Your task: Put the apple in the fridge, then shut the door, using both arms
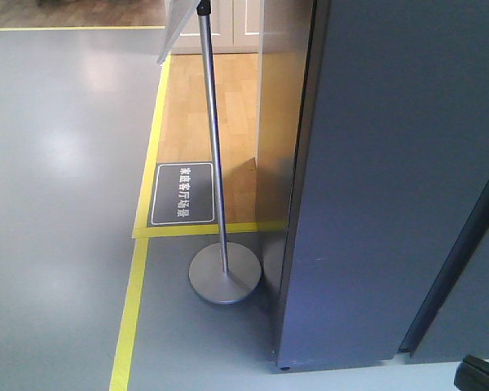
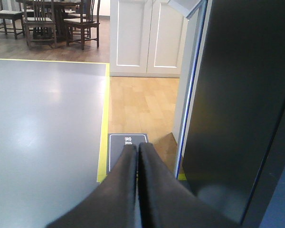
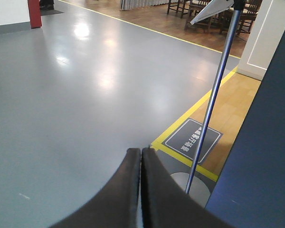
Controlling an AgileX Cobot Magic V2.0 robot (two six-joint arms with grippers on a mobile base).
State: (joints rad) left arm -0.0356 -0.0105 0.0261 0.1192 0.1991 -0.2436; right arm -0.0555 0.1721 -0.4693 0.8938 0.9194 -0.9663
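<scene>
Grippers of both black arms, left point(image 2: 137, 147) and right point(image 3: 141, 152), are pressed closed and empty. Small red apple is nowhere visible. Tall dark grey fridge point(image 1: 391, 179) stands right; next step likely requires locating the apple first.

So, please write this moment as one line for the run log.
left gripper: shut, empty | right gripper: shut, empty | apple: not in view | fridge: dark grey side visible | sign stand: beside fridge
</scene>
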